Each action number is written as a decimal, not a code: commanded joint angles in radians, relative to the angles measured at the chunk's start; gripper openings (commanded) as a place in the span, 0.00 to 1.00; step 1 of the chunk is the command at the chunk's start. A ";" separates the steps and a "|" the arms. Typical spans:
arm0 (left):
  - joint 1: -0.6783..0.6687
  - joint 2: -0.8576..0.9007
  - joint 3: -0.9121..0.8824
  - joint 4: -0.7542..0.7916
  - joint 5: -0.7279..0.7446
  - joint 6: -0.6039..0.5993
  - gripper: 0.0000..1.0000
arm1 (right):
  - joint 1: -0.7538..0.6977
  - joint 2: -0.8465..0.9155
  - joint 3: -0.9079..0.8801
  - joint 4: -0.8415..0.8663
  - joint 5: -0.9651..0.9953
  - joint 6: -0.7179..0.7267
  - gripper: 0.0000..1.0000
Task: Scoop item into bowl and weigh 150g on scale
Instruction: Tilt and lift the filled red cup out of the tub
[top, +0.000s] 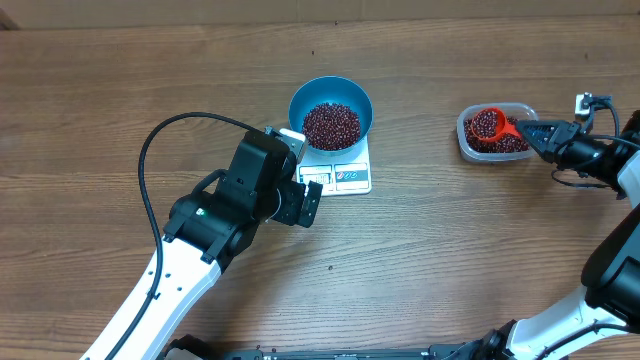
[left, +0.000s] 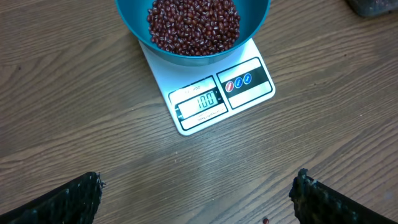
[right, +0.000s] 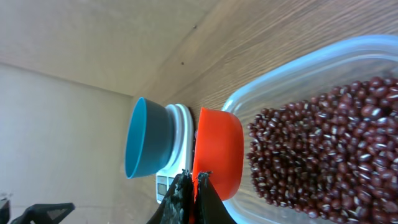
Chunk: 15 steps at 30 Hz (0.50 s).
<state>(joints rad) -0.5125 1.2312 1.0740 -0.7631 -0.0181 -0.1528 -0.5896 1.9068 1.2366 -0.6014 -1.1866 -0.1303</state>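
While the blue bowl (top: 299, 98) sits on the white scale (top: 346, 179), the left gripper (left: 196, 193) hangs wide open and empty just in front. Over at the clear tub (top: 463, 137), the right gripper (right: 194, 182) pinches the handle of the red scoop (right: 217, 149), and beans (top: 331, 125) lie in bowl, tub and scoop.

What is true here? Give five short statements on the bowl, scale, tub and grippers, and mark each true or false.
1. The bowl stands on the scale. True.
2. The bowl is empty. False: it holds beans.
3. The right gripper is shut on a red scoop at the tub. True.
4. The left gripper is shut on the scale. False: it is open, holds nothing and is clear of the scale.
5. The tub holds beans. True.
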 joint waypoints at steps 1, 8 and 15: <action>0.002 0.001 0.024 0.004 0.011 0.019 1.00 | -0.009 0.007 -0.007 0.006 -0.085 0.003 0.04; 0.002 0.001 0.024 0.004 0.011 0.019 1.00 | -0.005 0.007 -0.007 -0.006 -0.129 0.003 0.04; 0.002 0.001 0.024 0.004 0.011 0.019 0.99 | 0.022 0.007 -0.007 -0.013 -0.178 0.006 0.04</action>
<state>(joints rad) -0.5125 1.2312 1.0740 -0.7631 -0.0177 -0.1528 -0.5846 1.9068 1.2366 -0.6163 -1.3010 -0.1272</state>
